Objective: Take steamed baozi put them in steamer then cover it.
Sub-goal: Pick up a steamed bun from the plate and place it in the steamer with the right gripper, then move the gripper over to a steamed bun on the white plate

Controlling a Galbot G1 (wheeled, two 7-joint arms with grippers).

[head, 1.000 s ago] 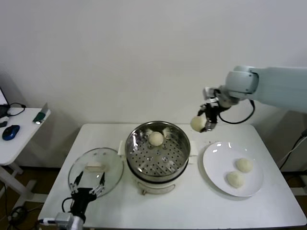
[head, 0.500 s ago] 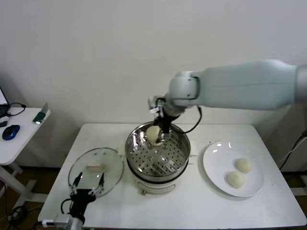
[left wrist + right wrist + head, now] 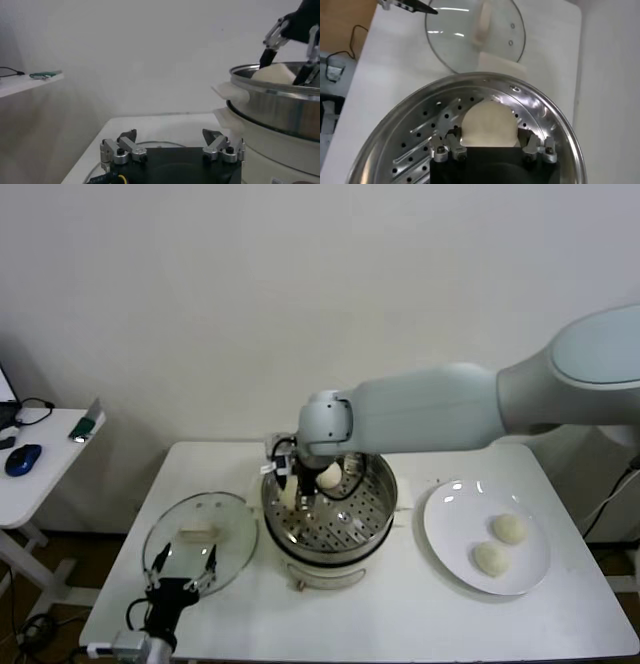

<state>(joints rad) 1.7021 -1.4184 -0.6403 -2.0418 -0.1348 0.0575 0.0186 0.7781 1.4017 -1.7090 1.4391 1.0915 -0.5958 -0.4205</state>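
The steel steamer (image 3: 372, 514) stands mid-table with one baozi (image 3: 329, 475) lying at its back. My right gripper (image 3: 294, 492) reaches down into the steamer's left side, shut on a second baozi (image 3: 488, 124), which hangs just above the perforated floor (image 3: 415, 150). Two further baozi (image 3: 509, 528) (image 3: 489, 558) rest on the white plate (image 3: 445, 529). The glass cover (image 3: 200, 534) lies flat left of the steamer. My left gripper (image 3: 181, 570) is open at the cover's near edge, holding nothing. From the left wrist view the held baozi (image 3: 275, 74) shows over the steamer rim (image 3: 280, 90).
A small white side table (image 3: 40, 459) with a blue mouse (image 3: 22, 459) stands beyond the table's left edge. The white wall runs close behind the table. Bare tabletop (image 3: 400, 614) lies in front of the steamer.
My right arm has swung from right of the steamer across its rim and down into its left side, carrying the baozi. The left arm has not moved.
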